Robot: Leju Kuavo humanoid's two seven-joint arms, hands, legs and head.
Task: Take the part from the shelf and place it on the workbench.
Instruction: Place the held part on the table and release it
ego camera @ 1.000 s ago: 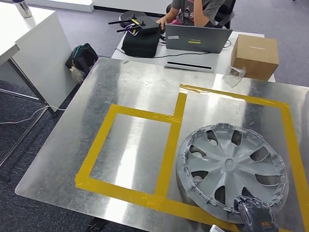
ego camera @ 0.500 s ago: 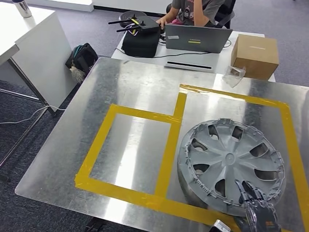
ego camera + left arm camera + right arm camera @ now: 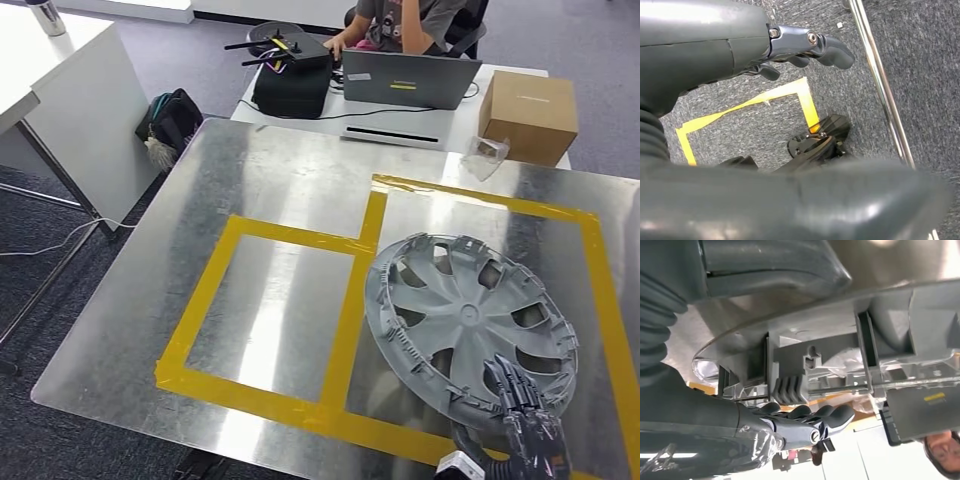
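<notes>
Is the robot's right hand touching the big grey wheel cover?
Touching. In the head view the right hand grips the wheel cover at its near rim, dark fingers lying over its face.

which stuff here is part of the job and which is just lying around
Part of the job:
- grey plastic wheel cover
- metal-topped workbench with yellow tape outlines
- right hand, gripping the cover's near rim

Lying about:
- grey laptop
- brown cardboard box
- black bag beside the laptop
- dark bag on the floor
</notes>
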